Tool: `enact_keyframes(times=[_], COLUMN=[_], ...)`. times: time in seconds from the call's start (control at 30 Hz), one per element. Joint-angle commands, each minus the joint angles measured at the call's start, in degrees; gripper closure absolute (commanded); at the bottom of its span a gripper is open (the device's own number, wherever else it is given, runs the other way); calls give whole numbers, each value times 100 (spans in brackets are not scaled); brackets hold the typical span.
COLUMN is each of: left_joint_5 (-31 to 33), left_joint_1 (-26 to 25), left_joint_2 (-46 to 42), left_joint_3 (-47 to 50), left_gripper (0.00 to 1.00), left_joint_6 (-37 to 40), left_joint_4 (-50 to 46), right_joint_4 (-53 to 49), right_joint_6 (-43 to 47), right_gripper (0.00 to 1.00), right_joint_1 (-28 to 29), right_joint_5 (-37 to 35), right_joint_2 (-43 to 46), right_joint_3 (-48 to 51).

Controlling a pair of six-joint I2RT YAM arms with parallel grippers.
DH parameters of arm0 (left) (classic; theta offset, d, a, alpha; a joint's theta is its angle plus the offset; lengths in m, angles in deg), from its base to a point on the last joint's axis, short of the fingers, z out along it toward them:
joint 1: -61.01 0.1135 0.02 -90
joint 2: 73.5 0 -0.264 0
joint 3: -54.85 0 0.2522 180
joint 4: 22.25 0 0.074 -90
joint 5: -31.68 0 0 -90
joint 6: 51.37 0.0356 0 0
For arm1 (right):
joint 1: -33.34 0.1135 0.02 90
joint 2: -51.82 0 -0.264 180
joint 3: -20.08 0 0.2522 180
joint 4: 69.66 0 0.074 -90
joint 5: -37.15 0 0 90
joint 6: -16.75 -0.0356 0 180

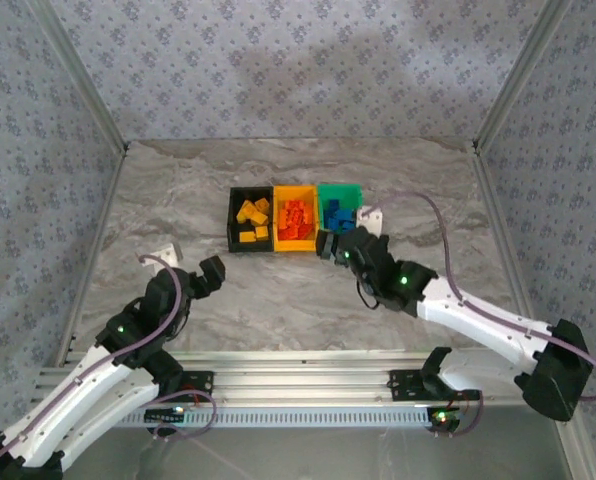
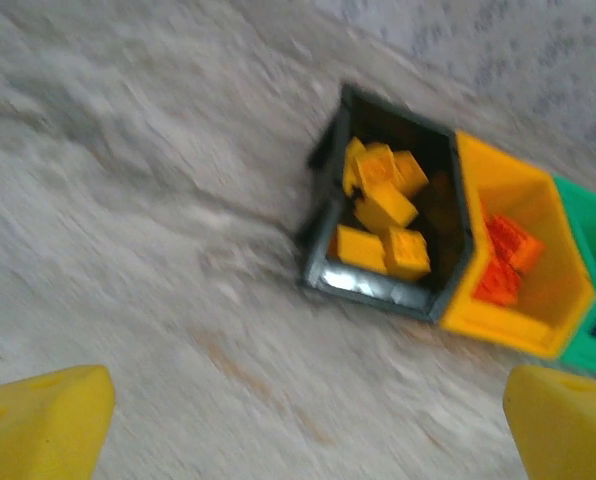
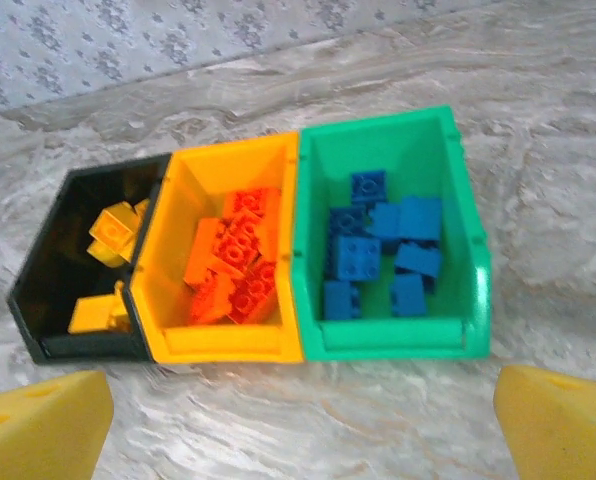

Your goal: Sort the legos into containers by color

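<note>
Legos [image 3: 363,250] lie inside containers [image 3: 378,345]; left tool [image 2: 306,425], right tool [image 3: 300,425] spread over open table [image 3: 558,150].

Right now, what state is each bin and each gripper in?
black bin, upright, holds yellow bricks
orange-yellow bin, upright, holds red-orange bricks
green bin, upright, holds blue bricks
left gripper, open, empty
right gripper, open, empty

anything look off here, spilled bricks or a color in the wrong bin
Nothing stands out: the black bin holds yellow bricks, the orange-yellow bin red-orange bricks, the green bin blue bricks. All three stand upright, side by side, with no colour mixed in.
</note>
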Motion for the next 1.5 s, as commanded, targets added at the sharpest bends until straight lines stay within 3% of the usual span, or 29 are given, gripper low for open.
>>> enact_keyframes(times=[0.0, 0.07, 0.13, 0.2, 0.27, 0.33, 0.5, 0.7, 0.93, 1.03, 1.13, 1.2, 1.23, 1.3, 1.37, 1.47], left_joint_5=[1788, 2301, 2298, 1830, 1495, 1178, 614, 89, -752, -1247, -2105, -2300, -2518, -2510, -2190, -2164], left_joint_1=[117, 496, 1219, 2104, 2821, 3232, 3278, 3407, 3523, 3617, 3758, 3883, 4000, 3999, 3933, 3937], left_joint_2=[200, 425, 741, 1166, 1642, 2129, 3693, 4951, 5800, 5718, 6108, 5841, 6009, 5862, 5958, 5920], left_joint_3=[204, 321, 348, 357, 317, 347, 439, 495, 124, 242, 956, 535, 676, 568, 680, 681], left_gripper=[0, 0, 0, 0, 0, 0, 0, 0, 0, 0, 0, 0, 0, 0, 0, 0], left_joint_6=[928, 1518, 1886, 2192, 2033, 2107, 3348, 3802, 3883, 3938, 4154, 3976, 3954, 3928, 3929, 3911], left_joint_4=[930, 1519, 1936, 2320, 2452, 2919, 4877, 6280, 6486, 6633, 8451, 7108, 7740, 7211, 7603, 7519], right_joint_4=[-11, -235, -496, -451, -341, -241, -427, -928, -771, -124, 128, 511, 662, 880, 1147, 1947], right_joint_6=[-480, -640, -731, -605, -599, -621, -871, -783, -747, -35, 659, 1118, 1389, 1832, 2093, 2556], right_gripper=[0, 0, 0, 0, 0, 0, 0, 0, 0, 0, 0, 0, 0, 0, 0, 0], right_joint_1=[88, 26, -47, -127, -175, -258, -440, -617, -808, -912, -1147, -1397, -1519, -1862, -2290, -3098], right_joint_5=[-828, -835, -834, -770, -863, -878, -933, -788, -1001, -941, -962, -1094, -1118, -1274, -1374, -923], right_joint_2=[405, 541, 627, 762, 912, 1079, 1509, 1655, 2016, 2251, 2378, 2388, 2400, 2371, 2287, 2028], right_joint_3=[374, 455, 500, 653, 893, 1120, 1403, 1334, 1720, 2011, 2040, 2139, 2174, 2223, 2291, 2538])
